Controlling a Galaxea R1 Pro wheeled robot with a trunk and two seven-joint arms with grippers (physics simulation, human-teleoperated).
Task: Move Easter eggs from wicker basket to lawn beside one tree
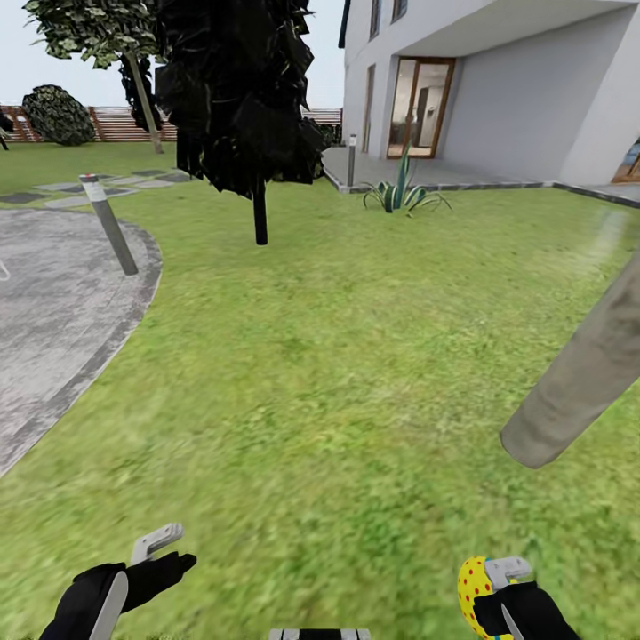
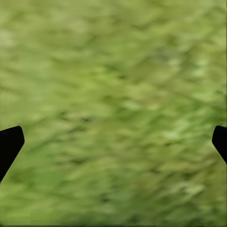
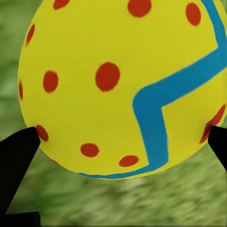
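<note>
Low at the right of the head view, my right tool is clenched on an Easter egg, held above the lawn. From the head camera the egg shows as a yellow oval with red dots, its long axis standing roughly upright, tipped a little, and the pale finger of the tool lies against its upper side. In the right wrist view the egg bulges between the two dark fingertips, both touching its shell; a blue zigzag band runs down one side and red dots scatter over smooth yellow. Which end is the narrow one I cannot tell.

My left tool hangs low at the other side, released and holding nothing: one pale finger and one black finger stand apart in the head view, and in the left wrist view the black fingertips sit at opposite edges with mottled green grass between them. Both forearms are black and reach forward, held low.

Ahead on the lawn stands a tree with a thin dark trunk and a dense dark crown. A pale grey-brown trunk, round and smooth, slants across the right. A grey paved area with a bollard lies to the left, a spiky plant and a white house beyond.
</note>
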